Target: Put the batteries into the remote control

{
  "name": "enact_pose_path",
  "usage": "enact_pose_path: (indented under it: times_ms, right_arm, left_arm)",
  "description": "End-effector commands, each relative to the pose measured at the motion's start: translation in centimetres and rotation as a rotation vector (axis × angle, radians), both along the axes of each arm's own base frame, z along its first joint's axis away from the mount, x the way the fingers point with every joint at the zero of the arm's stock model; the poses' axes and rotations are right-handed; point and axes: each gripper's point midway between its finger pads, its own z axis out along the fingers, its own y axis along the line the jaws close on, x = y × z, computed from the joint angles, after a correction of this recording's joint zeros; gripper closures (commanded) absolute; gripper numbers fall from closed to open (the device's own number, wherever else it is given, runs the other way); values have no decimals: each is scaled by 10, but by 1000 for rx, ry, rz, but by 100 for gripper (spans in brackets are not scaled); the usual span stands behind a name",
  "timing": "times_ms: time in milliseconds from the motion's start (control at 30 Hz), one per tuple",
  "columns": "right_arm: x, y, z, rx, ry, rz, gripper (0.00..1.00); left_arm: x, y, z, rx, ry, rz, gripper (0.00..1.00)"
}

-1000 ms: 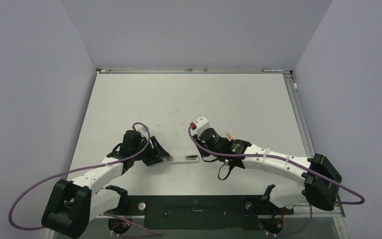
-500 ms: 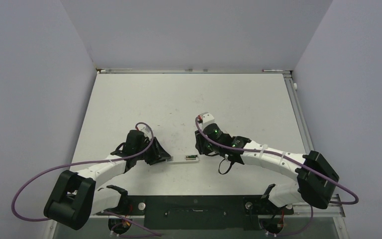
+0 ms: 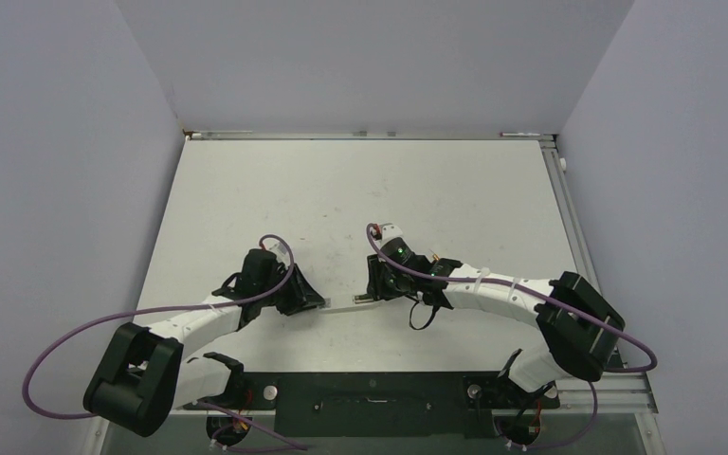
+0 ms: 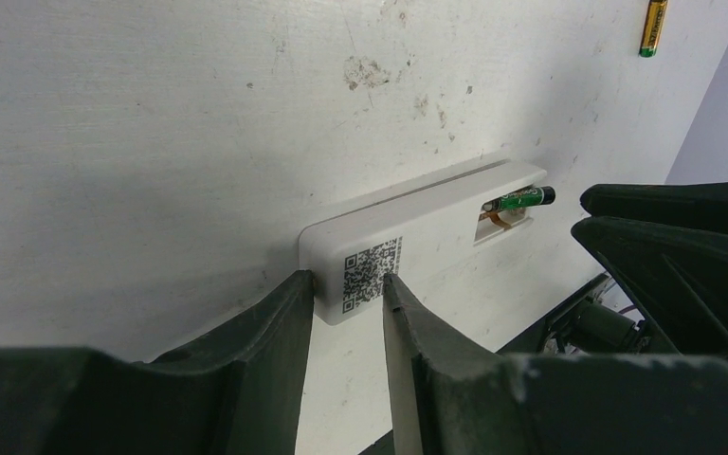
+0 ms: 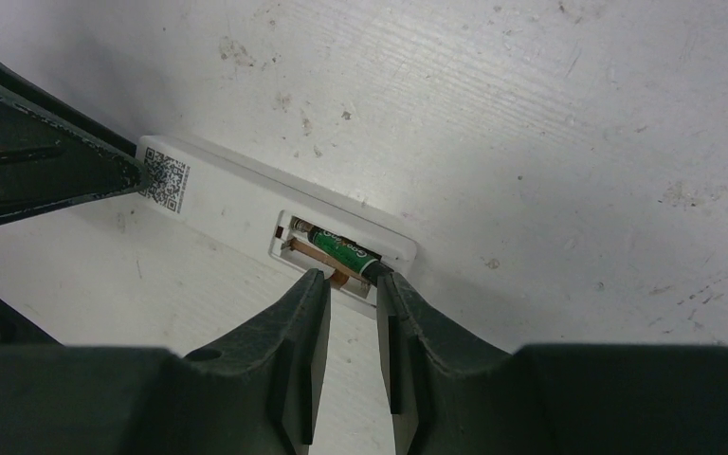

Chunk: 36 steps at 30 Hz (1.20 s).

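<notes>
The desk (image 3: 341,190) is a scuffed white board, boxed in by plain pale walls (image 3: 370,57). I see the remote control (image 4: 427,223) lying back-up near the front middle of it, between my two arms.

My left tool (image 4: 349,284) is at the end that carries the QR code (image 4: 373,270). Its fingers (image 4: 280,322) stand a little apart on either side of that end and look to be touching it, but I cannot tell whether they grip it.

At the other end the battery compartment (image 5: 284,237) is uncovered. A green-and-black battery (image 5: 336,248) lies in it lengthwise, with its dark end resting over the rim at the remote's tip and a copper strip (image 5: 318,254) beneath it.

My right tool (image 5: 351,280) is down at that compartment. Its fingers (image 5: 308,313) are only a narrow slit apart, with nothing between them, and the tips are at the near edge, right beside the battery's dark end.

A gold-and-green battery (image 4: 653,27) lies loose on the desk, well apart from the remote, on the right arm's side.
</notes>
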Motion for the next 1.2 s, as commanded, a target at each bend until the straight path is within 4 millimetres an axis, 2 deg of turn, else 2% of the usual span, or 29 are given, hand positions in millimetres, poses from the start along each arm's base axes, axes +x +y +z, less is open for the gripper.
enact_pose_path:
  times_ms: [0, 700, 1167]
  right_arm:
    - [8, 5, 6, 44, -8, -44, 74]
    - [13, -2, -9, -5, 3, -102, 79]
    - [14, 2, -14, -2, 15, -102, 85]
  left_arm:
    - [4, -8, 5, -24, -39, -21, 71]
    - [3, -11, 7, -36, -42, -35, 74]
    - [2, -12, 9, -41, -43, -38, 75]
